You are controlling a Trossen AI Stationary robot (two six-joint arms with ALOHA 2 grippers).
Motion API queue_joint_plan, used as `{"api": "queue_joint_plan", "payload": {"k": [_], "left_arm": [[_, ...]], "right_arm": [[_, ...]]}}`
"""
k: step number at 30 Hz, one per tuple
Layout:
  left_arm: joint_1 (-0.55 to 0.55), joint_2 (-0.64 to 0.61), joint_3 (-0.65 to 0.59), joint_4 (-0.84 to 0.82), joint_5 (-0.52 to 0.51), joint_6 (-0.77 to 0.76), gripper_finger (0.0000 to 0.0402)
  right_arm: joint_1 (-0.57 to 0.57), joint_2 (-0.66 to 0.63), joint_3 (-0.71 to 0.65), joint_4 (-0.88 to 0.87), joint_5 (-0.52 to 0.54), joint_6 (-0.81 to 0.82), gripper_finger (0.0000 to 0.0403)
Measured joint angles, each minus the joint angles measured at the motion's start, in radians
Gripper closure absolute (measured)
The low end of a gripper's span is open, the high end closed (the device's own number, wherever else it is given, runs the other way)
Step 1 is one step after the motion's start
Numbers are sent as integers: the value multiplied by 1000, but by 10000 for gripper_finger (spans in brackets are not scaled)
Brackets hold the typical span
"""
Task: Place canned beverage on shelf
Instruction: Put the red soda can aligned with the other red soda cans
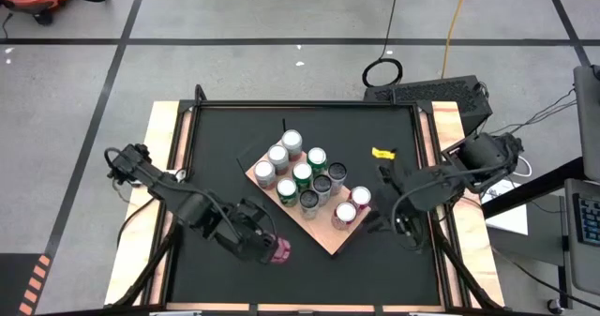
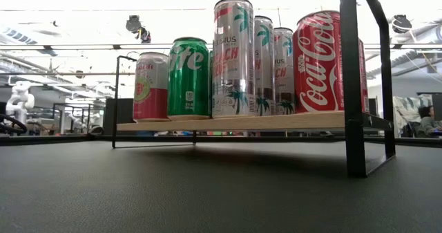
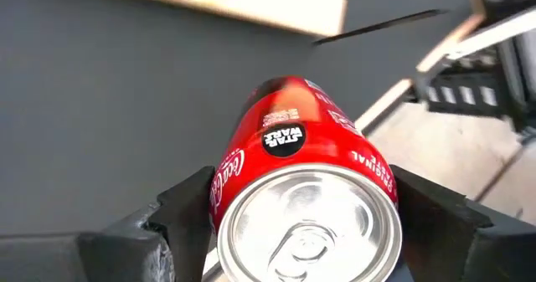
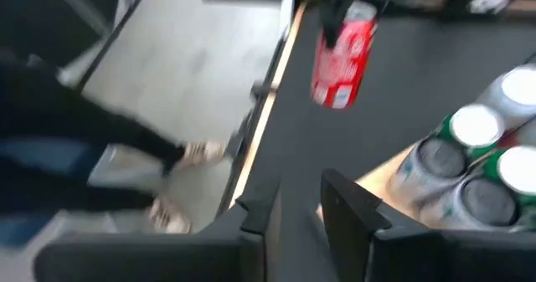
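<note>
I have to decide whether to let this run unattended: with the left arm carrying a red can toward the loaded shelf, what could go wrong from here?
1. The shelf already holds about ten cans packed close; setting the red Coca-Cola can among them may topple neighbours.
2. The left gripper holds that can lying sideways, so it must be righted before release or it may roll.
3. The right gripper hovers beside the shelf, where the arms could clash.
</note>
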Motion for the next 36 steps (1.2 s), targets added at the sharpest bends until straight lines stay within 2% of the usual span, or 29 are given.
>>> {"api": "queue_joint_plan", "payload": {"k": [4, 12, 17, 22, 28, 36], "left_arm": [[34, -2, 86, 11, -5, 155, 114], [89, -3, 245, 56, 4, 402, 114], [113, -3, 310, 146, 8, 591, 114], [144, -3, 331, 254, 52, 747, 114], [164, -3, 331, 310, 85, 886, 114], [191, -2, 331, 307, 105, 973, 114]], "right_arm": [[25, 0, -1, 77, 87, 48, 307], [29, 0, -23, 148, 90, 205, 232], [20, 0, -23, 195, 87, 278, 179], [-8, 26, -23, 246, 84, 327, 127], [-60, 50, -23, 272, 77, 364, 74], [-135, 61, -22, 287, 33, 384, 46]]}}
